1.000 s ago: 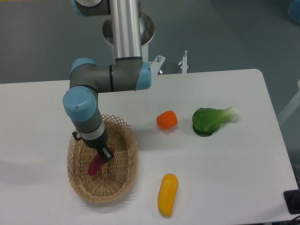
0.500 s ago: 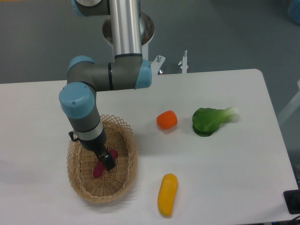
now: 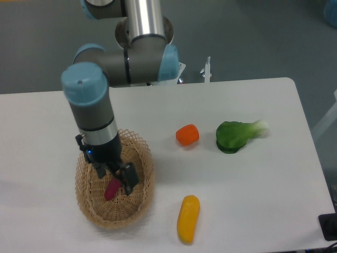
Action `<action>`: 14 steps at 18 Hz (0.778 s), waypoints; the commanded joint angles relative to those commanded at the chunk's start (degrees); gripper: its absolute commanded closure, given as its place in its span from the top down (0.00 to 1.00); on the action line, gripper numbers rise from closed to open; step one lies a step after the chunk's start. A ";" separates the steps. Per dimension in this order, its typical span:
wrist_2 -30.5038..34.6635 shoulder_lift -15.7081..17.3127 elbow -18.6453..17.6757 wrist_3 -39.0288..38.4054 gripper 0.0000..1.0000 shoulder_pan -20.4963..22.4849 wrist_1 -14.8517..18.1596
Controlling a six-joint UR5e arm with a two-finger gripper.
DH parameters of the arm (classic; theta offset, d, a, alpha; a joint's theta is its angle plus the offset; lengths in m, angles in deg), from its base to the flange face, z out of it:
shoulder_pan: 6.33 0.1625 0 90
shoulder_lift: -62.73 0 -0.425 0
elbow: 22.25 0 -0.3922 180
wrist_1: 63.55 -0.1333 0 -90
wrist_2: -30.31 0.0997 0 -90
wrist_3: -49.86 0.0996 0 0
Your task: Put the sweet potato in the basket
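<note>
Three vegetables outside basket (image 3: 89, 208) | sweet potato (image 3: 111, 188) inside — end effector (image 3: 116, 175) spread open above it

Nothing readable here as far as I can tell: no labels, brand names, numbers or signs on anything in view.
</note>
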 joint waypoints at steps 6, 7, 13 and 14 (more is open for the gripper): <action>0.53 3.43 0.88 13.25 1.00 9.41 9.66; 0.61 3.87 0.88 16.41 1.00 10.81 11.33; 0.53 6.42 0.88 36.71 1.00 19.08 18.46; 0.61 6.95 0.53 39.35 1.00 20.13 18.90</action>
